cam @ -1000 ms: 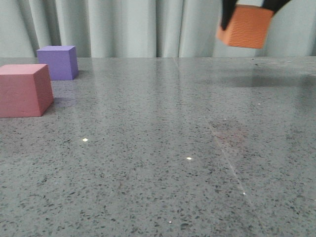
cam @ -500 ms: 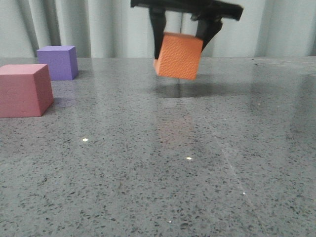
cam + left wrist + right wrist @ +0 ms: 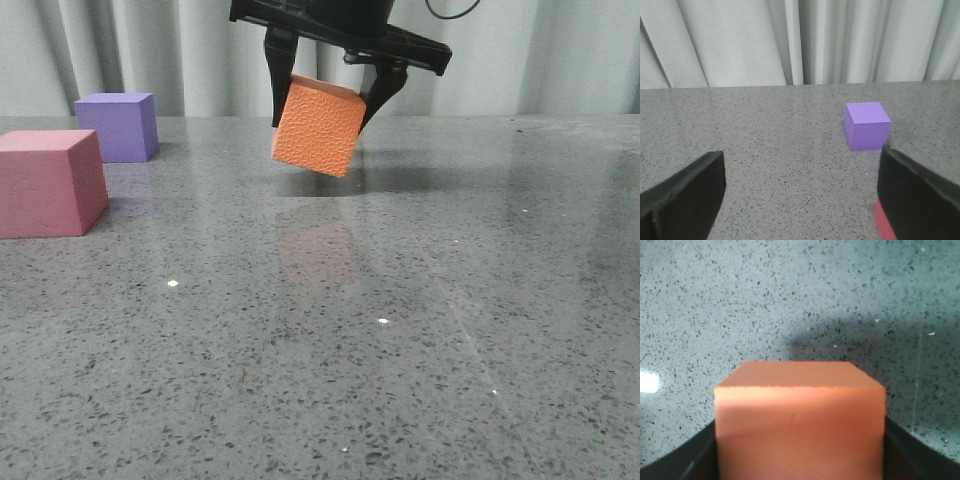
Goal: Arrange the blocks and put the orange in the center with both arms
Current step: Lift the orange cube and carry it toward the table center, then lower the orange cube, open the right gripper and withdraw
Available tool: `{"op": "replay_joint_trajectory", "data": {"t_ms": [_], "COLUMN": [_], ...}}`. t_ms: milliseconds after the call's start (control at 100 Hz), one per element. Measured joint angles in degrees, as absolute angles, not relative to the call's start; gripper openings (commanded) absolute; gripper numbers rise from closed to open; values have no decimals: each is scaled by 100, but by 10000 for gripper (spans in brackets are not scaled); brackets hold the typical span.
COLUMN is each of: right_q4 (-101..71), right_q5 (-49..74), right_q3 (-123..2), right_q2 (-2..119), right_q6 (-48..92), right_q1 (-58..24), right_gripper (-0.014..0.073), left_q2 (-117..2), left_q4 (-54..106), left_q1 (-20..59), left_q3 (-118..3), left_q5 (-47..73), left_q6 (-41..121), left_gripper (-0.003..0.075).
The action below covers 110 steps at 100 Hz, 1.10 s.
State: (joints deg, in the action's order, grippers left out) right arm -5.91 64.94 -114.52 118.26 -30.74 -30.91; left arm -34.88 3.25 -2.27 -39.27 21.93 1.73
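My right gripper (image 3: pixel 322 100) is shut on the orange cube (image 3: pixel 318 125) and holds it tilted, just above the grey tabletop, in the middle at the back. The cube fills the right wrist view (image 3: pixel 800 425) between the dark fingers (image 3: pixel 920 455). The pink cube (image 3: pixel 48 182) sits at the far left, with the purple cube (image 3: pixel 119 126) behind it. My left gripper (image 3: pixel 800 192) is open and empty above the table. The purple cube (image 3: pixel 866 125) lies ahead of it, and a sliver of the pink cube (image 3: pixel 884 226) shows by one finger.
The speckled grey tabletop (image 3: pixel 400 330) stretches across the front view, with a pale curtain (image 3: pixel 190 50) behind its far edge. The right gripper casts a shadow (image 3: pixel 400 180) on the table beside the orange cube.
My right gripper has carried the orange cube from the upper right leftward and downward, close to the tabletop. The pink and purple cubes have not moved.
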Motion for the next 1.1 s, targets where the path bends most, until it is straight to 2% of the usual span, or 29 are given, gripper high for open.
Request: {"op": "replay_joint_trajectory", "data": {"t_ms": [100,290,390,1100], "right_q4": [-594,-594,-604,-294], "right_q5": [6494,6494,6494,6920], "right_q3": [-11452,-11452,-11452,-11452], "right_q2": [11838,11849,11849,11659], "right_q6": [-3074,-3095,-3095,-3109], "right_q1": [-3091,-3091,-3091,-3091], "right_gripper": [269,528,592,594], "left_q2": [-3488,-3488,-3488,-3488], "left_q4": [325,325,325,325], "left_q1": [-227,-227,-227,-227], "left_q3": [-3927,-3927,-3927,-3927], "left_q5": [2193,2193,2193,2193], "left_q6": [173,173,173,173], "left_gripper": [584,584,584,584]}}
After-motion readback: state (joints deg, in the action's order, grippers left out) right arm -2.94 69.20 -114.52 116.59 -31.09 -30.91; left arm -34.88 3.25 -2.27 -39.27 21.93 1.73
